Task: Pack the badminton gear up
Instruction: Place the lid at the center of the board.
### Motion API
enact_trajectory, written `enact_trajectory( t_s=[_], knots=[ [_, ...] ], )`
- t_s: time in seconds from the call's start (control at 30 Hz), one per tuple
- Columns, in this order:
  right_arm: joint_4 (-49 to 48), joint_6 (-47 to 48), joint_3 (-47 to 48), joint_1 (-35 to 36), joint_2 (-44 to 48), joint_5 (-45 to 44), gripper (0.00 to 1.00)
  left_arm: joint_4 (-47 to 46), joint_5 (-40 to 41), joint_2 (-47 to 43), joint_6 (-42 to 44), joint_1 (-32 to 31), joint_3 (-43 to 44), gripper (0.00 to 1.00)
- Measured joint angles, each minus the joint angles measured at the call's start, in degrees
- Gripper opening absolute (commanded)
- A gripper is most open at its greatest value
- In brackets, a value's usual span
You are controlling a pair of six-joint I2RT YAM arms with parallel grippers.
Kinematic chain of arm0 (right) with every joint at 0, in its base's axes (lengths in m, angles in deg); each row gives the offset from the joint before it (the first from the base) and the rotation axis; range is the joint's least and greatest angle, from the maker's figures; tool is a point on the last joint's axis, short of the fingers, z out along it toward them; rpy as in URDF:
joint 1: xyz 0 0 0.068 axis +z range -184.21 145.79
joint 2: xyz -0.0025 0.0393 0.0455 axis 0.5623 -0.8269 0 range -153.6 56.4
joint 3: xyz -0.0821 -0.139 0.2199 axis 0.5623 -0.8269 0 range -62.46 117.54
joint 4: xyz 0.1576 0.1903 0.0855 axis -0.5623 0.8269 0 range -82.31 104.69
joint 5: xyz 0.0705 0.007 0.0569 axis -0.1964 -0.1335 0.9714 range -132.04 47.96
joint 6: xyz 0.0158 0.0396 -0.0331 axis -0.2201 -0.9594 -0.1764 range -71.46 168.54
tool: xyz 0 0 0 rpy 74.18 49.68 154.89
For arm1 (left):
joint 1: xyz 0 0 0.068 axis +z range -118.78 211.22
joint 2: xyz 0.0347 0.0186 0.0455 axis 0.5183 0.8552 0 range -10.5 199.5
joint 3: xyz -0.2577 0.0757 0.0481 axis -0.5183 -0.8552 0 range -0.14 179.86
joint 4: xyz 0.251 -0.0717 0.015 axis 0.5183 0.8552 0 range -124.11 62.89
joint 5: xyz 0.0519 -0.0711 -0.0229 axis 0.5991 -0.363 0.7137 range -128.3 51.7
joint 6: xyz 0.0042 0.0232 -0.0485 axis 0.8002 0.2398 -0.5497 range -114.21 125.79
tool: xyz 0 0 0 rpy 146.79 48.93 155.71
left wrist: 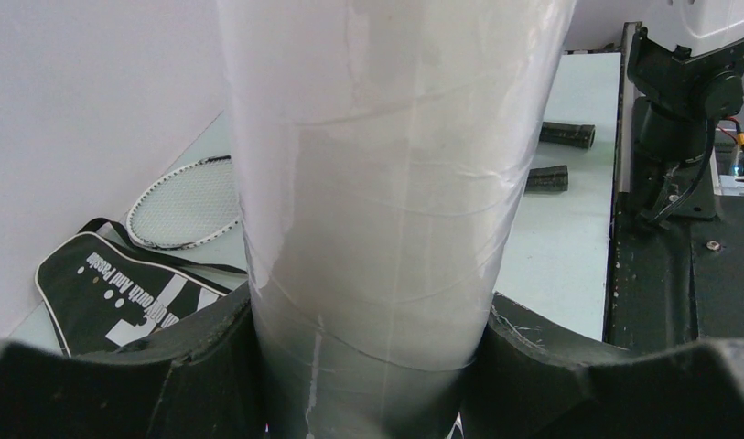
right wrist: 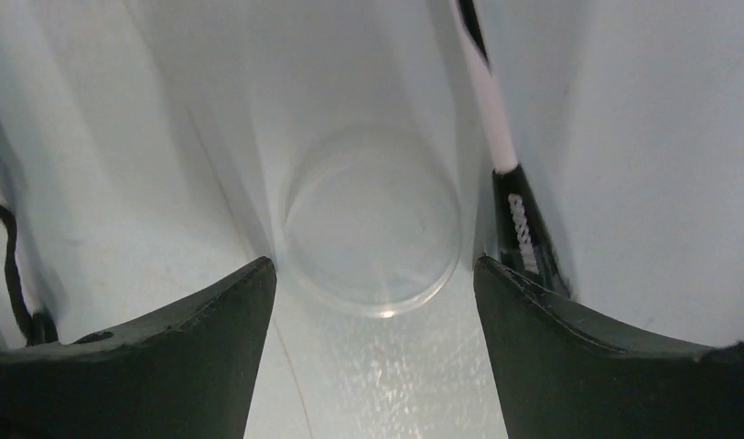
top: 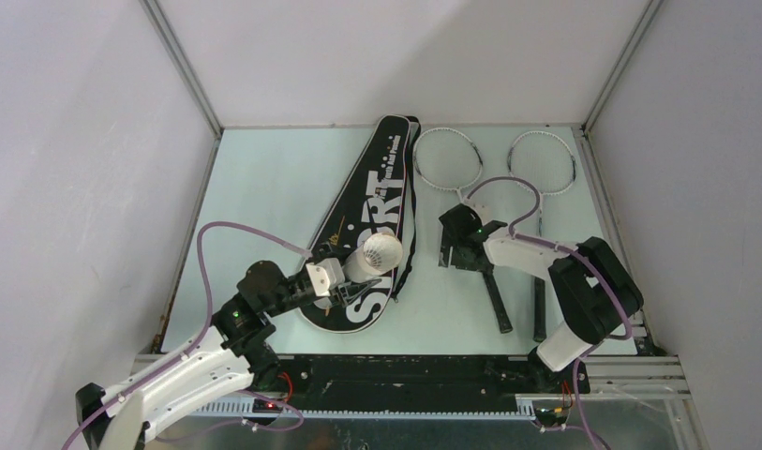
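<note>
Fingers (left wrist: 167,366) of the left end effector (top: 344,284) pinch the white shuttlecock tube (left wrist: 395,183) from both sides, holding it over the wide end of the black SPORT bag (top: 381,187), which stretches away ahead of that end effector. The right end effector (right wrist: 375,274) points down at the bench (top: 264,187) with its fingers spread. A clear round disc (right wrist: 372,224) lies flat between its tips, and one of the two silver-framed rackets (top: 447,161) runs just beside one finger.

Bright, even light, soft shadows; wrist views are hazy, the near tube (left wrist: 386,183) softly blurred.
</note>
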Motion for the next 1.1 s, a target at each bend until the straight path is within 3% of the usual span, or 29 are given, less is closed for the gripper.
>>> enact_trajectory(
  t_s=[0.2,0.37,0.47,0.57,0.7,1.1],
  knots=[
    [-4.0,0.2,1.3,-1.9,-2.4,-3.6,0.76,0.0,0.2,-0.1,0.0,0.0,0.0,0.47],
    [-6.3,1.2,2.8,-2.0,-4.4,-4.6,0.63,0.0,0.3,-0.1,0.0,0.0,0.0,0.47],
    [-6.7,1.3,2.8,-1.7,-4.4,-4.9,0.62,0.1,0.4,-0.1,0.0,0.0,0.0,0.47],
    [-6.3,1.4,2.8,-1.1,-4.3,-5.3,0.71,0.1,0.6,-0.1,0.0,0.0,0.0,0.47],
    [-3.3,2.1,2.8,-0.6,-3.3,-5.1,0.73,0.3,0.6,-0.4,0.0,0.0,0.0,0.47],
    [-0.8,4.4,2.6,-0.8,-2.1,-3.1,0.54,0.4,0.6,-0.5,0.0,0.0,0.0,0.47]
  ],
)
